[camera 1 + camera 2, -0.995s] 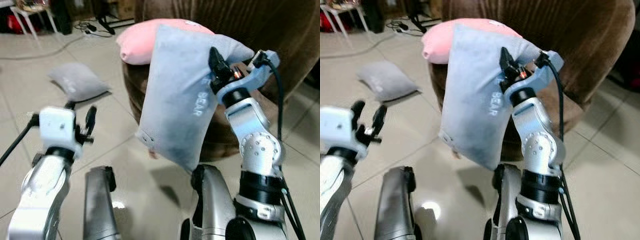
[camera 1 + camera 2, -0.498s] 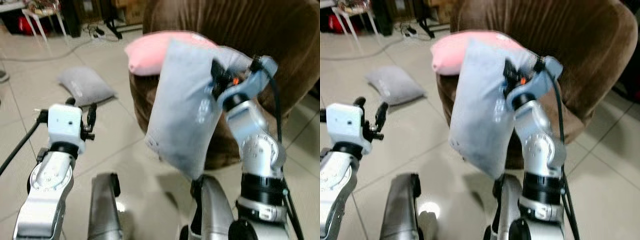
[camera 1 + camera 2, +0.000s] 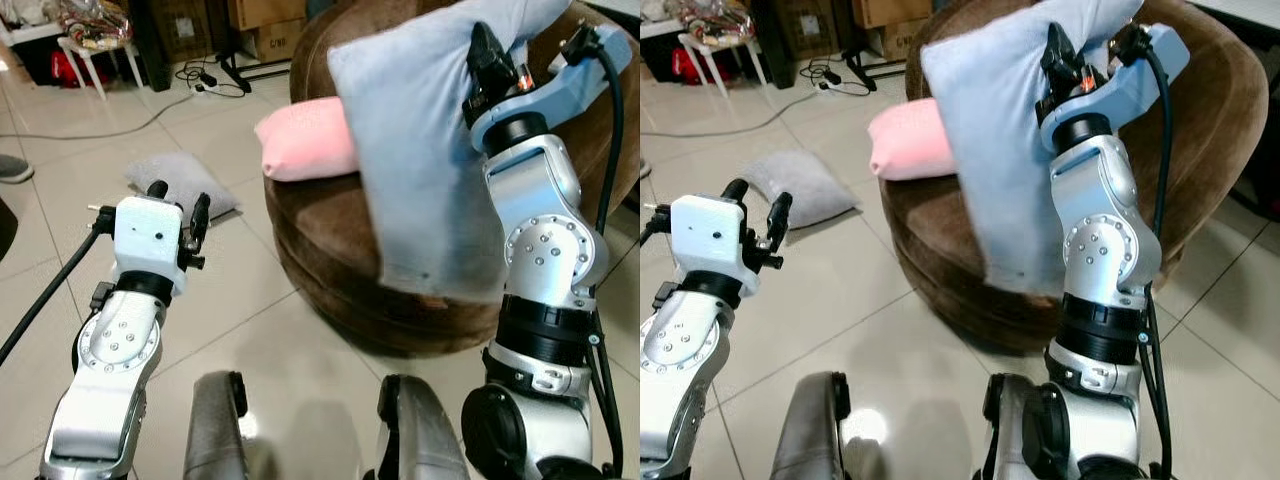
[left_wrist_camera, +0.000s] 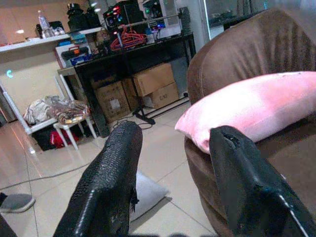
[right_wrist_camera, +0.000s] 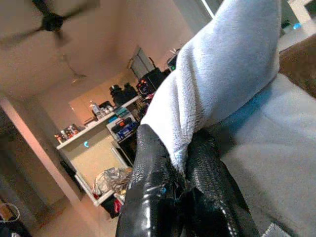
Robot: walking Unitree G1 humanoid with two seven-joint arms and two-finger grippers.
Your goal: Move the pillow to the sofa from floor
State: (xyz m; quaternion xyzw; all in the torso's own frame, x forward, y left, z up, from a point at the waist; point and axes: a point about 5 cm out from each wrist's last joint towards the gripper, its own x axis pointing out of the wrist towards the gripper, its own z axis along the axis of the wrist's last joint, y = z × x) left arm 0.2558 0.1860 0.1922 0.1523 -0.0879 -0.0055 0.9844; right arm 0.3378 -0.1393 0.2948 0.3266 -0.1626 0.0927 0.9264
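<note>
Left eye view: right gripper (image 3: 487,55) pinching the blue pillow (image 3: 425,150) above the brown sofa (image 3: 340,240).
Left gripper (image 3: 177,205) spread, beside the sofa.

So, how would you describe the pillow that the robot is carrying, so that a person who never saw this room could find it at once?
Find the big round brown sofa. In front of it the right gripper is shut on one corner of a pale blue pillow, which hangs in the air above the seat. The pink pillow lies on the sofa and the grey pillow lies on the floor, so it is the one held up.
</note>
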